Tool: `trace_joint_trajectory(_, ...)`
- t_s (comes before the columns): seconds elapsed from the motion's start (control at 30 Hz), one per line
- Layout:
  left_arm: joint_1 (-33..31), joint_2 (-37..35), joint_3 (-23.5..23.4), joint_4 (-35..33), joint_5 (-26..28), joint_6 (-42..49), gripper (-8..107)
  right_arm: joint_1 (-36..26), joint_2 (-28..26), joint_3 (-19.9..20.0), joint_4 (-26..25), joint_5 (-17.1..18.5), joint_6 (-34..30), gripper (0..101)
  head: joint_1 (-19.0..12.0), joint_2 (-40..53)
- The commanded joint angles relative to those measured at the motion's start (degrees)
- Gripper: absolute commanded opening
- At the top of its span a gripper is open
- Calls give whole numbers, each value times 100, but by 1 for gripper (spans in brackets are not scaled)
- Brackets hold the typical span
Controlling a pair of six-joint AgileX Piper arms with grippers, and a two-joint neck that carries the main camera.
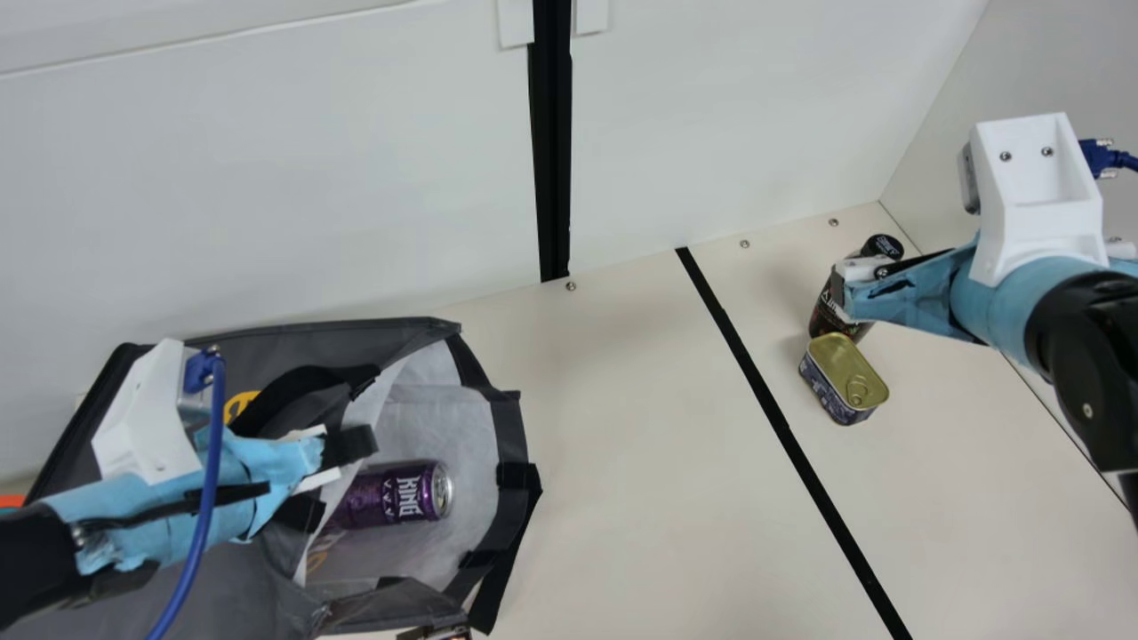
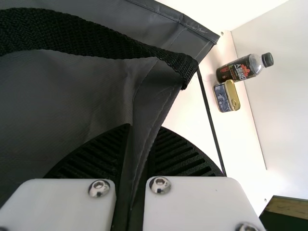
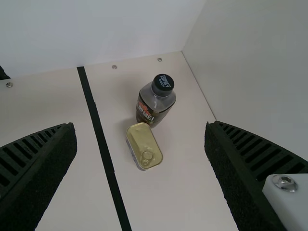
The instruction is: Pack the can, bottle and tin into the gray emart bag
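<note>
My left gripper (image 1: 351, 446) is shut on the rim of the gray bag (image 1: 427, 331). In the left wrist view the gripper (image 2: 140, 132) pinches the bag's fabric (image 2: 154, 96) between its ribbed fingers. The purple can (image 1: 391, 496) lies on its side on the bag's pale lining. My right gripper (image 1: 843, 289) is above the far right of the table, partly covering the upright bottle (image 1: 827, 313). The gold-lidded tin (image 1: 843, 378) stands beside the bottle. From the right wrist, the gripper (image 3: 139, 126) is open, its fingers wide apart, with bottle (image 3: 156, 103) and tin (image 3: 144, 145) beyond them.
A black strip (image 1: 773, 409) crosses the cream table (image 1: 622, 444). White walls (image 1: 711, 116) rise behind and at the right. A small dark object (image 1: 437, 633) shows beside the bag at the bottom edge, and something orange (image 1: 12, 501) at the left edge.
</note>
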Motion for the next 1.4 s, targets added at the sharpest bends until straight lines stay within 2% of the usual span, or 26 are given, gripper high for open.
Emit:
trace_joint_trajectory(0.0,0,0,0,0,0,0,10,-51,62,-29,49,-16,-42,91,-130,-5)
trace_joint_trajectory(1.0,0,0,0,0,0,0,10,-940,1366,-731,830,-199,-917,91,-130,-5)
trace_joint_trajectory(1.37,0,0,0,0,0,0,10,-1265,2006,-1167,1210,-199,-1279,91,-130,-5)
